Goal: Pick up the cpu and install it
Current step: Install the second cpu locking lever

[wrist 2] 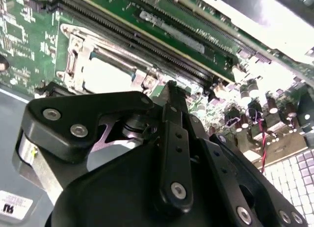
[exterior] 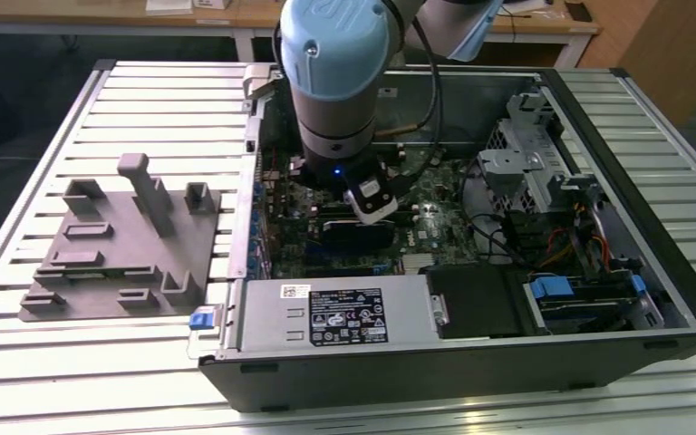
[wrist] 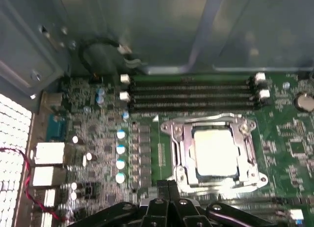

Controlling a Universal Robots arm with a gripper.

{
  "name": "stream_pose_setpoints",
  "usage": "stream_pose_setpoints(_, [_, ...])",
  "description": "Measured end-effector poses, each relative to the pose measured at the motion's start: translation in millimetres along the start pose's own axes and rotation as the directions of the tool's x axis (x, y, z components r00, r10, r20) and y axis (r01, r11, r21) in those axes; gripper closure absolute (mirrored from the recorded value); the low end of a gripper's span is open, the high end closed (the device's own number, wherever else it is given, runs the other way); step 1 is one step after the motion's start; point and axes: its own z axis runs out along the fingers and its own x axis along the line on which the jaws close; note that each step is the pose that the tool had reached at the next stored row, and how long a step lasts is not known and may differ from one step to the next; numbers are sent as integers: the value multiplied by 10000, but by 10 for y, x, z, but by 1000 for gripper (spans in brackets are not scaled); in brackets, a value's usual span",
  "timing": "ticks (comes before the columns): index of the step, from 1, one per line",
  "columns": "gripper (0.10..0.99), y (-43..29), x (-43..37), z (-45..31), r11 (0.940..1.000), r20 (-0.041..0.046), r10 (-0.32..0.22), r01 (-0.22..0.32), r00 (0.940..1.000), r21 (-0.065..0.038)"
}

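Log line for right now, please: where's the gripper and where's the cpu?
stage: install | gripper: above motherboard, beside socket frame | cpu: lying in socket frame | case: open

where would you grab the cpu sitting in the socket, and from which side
Probably from straight above, on two opposite edges of the cpu. In the first wrist view it lies flat, pale top up, inside the metal socket frame, which rings it closely, so a side approach looks blocked and little edge is exposed. The gripper is just beside the frame.

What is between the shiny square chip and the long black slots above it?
In the first wrist view, the cpu sits in its socket; the silvery metal frame and a strip of green board separate it from the memory slots.
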Motion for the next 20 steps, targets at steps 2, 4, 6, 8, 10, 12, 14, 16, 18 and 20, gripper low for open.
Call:
stream_pose_setpoints(2, [980, 14, -12, 6, 10000, 14, 24, -24, 10000, 72])
stream_pose_setpoints(4, [980, 26, -39, 11, 9999, 33, 62, -63, 10000, 138])
stream_pose_setpoints(6, [980, 36, -75, 17, 9997, 52, 100, -102, 9999, 209])
stream_pose_setpoints(8, [980, 55, -95, 25, 9995, 65, 122, -124, 9999, 277])
stream_pose_setpoints(10, [980, 85, -106, 35, 9993, 71, 126, -128, 9999, 350])
stream_pose_setpoints(12, [980, 116, -116, 48, 9990, 80, 128, -131, 9999, 433])
stream_pose_setpoints(14, [980, 146, -127, 59, 9985, 87, 127, -132, 9999, 530])
stream_pose_setpoints(16, [980, 175, -138, 69, 9979, 95, 124, -130, 9999, 637])
stream_pose_setpoints(18, [980, 203, -152, 81, 9973, 102, 124, -131, 9999, 717])
stream_pose_setpoints(20, [980, 222, -187, 90, 9971, 108, 133, -140, 9999, 751])
